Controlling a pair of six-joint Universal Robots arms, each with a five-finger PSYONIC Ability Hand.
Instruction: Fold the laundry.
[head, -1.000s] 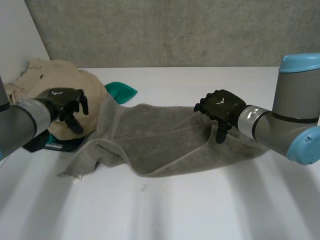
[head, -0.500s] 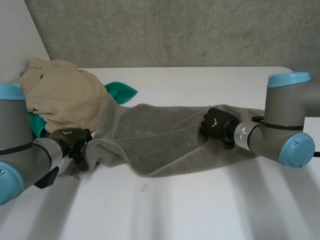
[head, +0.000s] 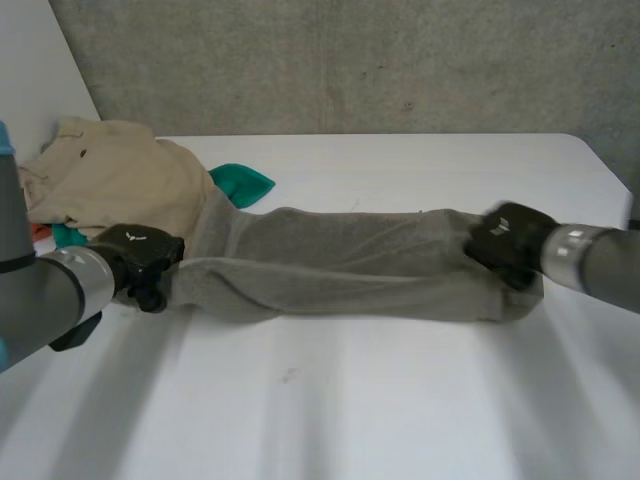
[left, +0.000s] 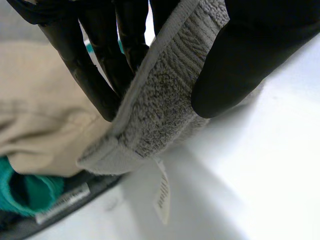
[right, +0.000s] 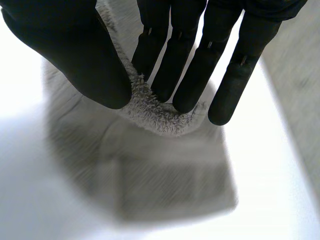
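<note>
A grey towel (head: 340, 270) is stretched in a long band across the white table (head: 400, 400). My left hand (head: 140, 258) is at the towel's left end, and in the left wrist view its thumb (left: 250, 55) and fingers (left: 95, 65) pinch a hemmed corner of the towel (left: 160, 105) with a small label hanging from it. My right hand (head: 508, 240) is at the towel's right end. The right wrist view shows the thumb (right: 75, 55) and fingers (right: 200, 65) pinching a fold of the towel (right: 155, 115) just above the table.
A heap of laundry lies at the table's back left: a beige garment (head: 120, 185), a teal cloth (head: 240, 183) and something dark under them (left: 60, 210). A grey wall (head: 350, 60) stands behind the table.
Both hands have closed on the towel's ends and moved apart, the right one far to the right. The towel went from a loose spread to a taut narrow band.
</note>
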